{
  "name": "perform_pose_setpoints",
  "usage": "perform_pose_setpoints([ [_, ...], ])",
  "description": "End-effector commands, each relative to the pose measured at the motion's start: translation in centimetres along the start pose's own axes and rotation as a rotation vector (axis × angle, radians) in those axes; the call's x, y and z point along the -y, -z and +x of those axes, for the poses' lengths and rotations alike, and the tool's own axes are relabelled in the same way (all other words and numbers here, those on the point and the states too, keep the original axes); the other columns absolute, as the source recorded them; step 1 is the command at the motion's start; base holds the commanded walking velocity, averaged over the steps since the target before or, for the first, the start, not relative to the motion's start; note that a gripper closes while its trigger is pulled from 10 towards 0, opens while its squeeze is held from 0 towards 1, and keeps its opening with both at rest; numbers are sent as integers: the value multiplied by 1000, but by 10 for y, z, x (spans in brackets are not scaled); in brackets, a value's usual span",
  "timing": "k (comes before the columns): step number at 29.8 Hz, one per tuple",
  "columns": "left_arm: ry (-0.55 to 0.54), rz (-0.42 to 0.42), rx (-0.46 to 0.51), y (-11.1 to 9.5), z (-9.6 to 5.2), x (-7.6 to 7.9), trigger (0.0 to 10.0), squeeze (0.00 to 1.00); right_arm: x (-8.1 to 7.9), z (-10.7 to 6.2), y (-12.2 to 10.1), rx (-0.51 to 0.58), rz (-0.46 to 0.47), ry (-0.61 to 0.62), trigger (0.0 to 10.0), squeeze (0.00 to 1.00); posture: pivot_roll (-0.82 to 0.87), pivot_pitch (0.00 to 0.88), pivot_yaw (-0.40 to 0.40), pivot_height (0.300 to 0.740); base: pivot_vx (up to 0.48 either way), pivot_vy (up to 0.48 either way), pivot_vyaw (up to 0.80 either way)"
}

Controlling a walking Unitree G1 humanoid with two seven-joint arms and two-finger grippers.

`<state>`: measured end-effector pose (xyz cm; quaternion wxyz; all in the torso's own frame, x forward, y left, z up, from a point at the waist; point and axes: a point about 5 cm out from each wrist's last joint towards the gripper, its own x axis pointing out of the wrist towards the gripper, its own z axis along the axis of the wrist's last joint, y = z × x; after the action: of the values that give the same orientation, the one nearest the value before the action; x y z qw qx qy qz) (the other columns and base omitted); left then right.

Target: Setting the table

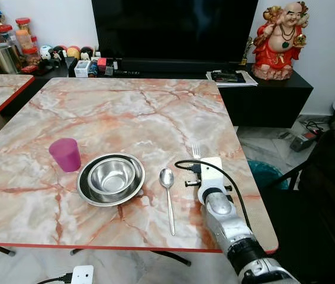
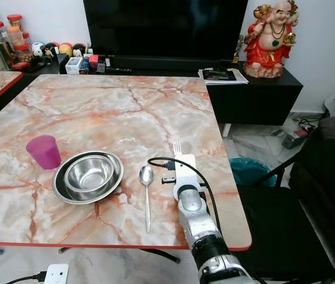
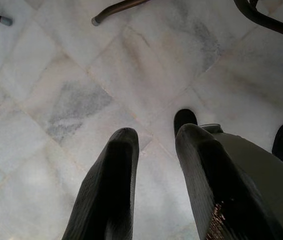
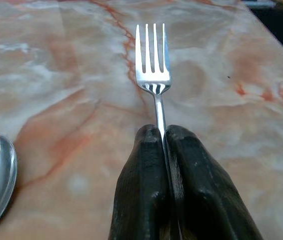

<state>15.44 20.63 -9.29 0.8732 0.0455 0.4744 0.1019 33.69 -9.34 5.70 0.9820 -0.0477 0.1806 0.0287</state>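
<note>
On the marble desk (image 1: pixel 126 112), a purple cup (image 1: pixel 65 154), nested steel bowls (image 1: pixel 111 178) and a spoon (image 1: pixel 167 189) form a place setting. The right claw (image 4: pixel 162 137) pinches the fork (image 4: pixel 153 60) (probably just above the surface) beside the spoon, completing it. The left claw (image 3: pixel 154 150) hangs parted over floor.

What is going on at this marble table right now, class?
The robot's right gripper is shut on a silver metal fork, held low over the pink marble table just right of a long silver spoon. Left of the spoon, a steel bowl sits in a round steel plate, with a purple plastic cup beside it. The left gripper hangs idle, open, above the floor.
</note>
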Motion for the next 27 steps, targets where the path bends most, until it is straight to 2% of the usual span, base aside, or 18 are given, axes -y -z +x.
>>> perform_pose_setpoints([
  [1, -5, 4, -9, -1, 1, -1, 10000, 0, -2, 2, -1, -18, 15, -3, 10000, 0, -51, 0, -31, 740, 0, 0, 0],
  [27, -10, 12, -37, 6, 0, -5, 10000, 0, -1, 2, 27, -146, 4, 7, 10000, 0, -37, 0, -31, 740, 0, 0, 0],
])
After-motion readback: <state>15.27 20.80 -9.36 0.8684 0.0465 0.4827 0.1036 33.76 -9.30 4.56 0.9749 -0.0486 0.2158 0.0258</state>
